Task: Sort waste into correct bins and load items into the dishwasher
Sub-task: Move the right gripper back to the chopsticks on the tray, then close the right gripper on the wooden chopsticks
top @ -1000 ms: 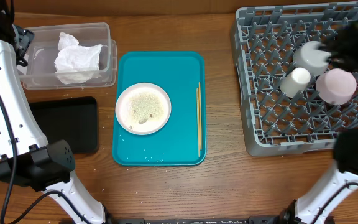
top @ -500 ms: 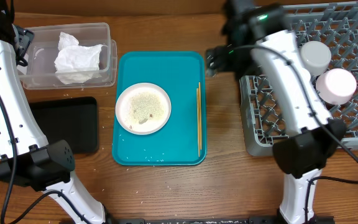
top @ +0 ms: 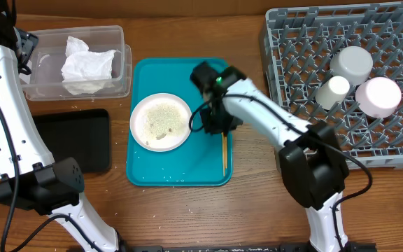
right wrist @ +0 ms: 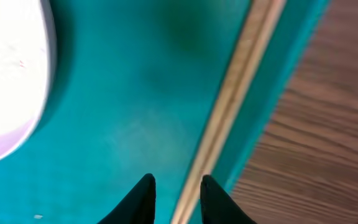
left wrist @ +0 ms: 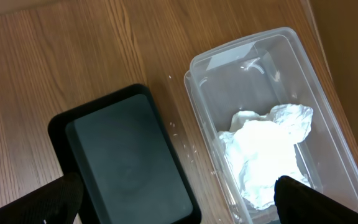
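Wooden chopsticks [top: 223, 143] lie along the right side of the teal tray [top: 180, 171]. A white plate [top: 161, 122] with food crumbs sits on the tray's left half. My right gripper [top: 219, 126] is low over the chopsticks. In the right wrist view its fingers [right wrist: 176, 186] are slightly apart and straddle the chopsticks [right wrist: 241, 81], which lie close to the right finger. The plate edge [right wrist: 11, 93] shows at the left. My left gripper [left wrist: 179, 199] is open and empty, high above the black bin [left wrist: 126, 162] and the clear bin [left wrist: 272, 112].
A grey dish rack [top: 306, 84] at the right holds a white cup [top: 331, 91], a grey bowl [top: 352, 64] and a pink bowl [top: 378, 96]. The clear bin [top: 110, 35] with crumpled tissue [top: 86, 66] stands at the back left. The black bin [top: 72, 140] lies in front of it.
My right arm has swung from the dish rack to the tray and come down over the chopsticks. The left arm has not moved.
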Available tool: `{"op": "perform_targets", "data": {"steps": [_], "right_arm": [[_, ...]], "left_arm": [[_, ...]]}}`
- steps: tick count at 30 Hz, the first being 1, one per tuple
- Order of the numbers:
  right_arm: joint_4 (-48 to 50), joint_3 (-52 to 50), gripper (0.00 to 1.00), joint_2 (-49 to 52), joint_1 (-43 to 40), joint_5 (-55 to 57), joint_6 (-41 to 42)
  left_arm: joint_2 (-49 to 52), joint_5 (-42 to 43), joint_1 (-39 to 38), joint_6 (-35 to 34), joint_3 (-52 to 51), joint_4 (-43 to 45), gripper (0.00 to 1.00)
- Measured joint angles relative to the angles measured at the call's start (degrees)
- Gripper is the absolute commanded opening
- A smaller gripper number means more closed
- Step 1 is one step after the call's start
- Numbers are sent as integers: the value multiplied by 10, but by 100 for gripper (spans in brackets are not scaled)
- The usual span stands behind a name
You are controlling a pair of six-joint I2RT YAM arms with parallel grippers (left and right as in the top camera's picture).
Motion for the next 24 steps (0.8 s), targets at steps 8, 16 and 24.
{"op": "perform_targets", "data": {"steps": [8,16,24], "right_arm": [[30,-51,30,0,-4,4,23],[40,-53,29,0,-4,-4,30],[64,-53,28,0,-4,-7,41]], "left_arm": [[0,0,0,0,0,0,100],[0,0,0,0,0,0,100],[0,0,0,0,0,0,100]]}}
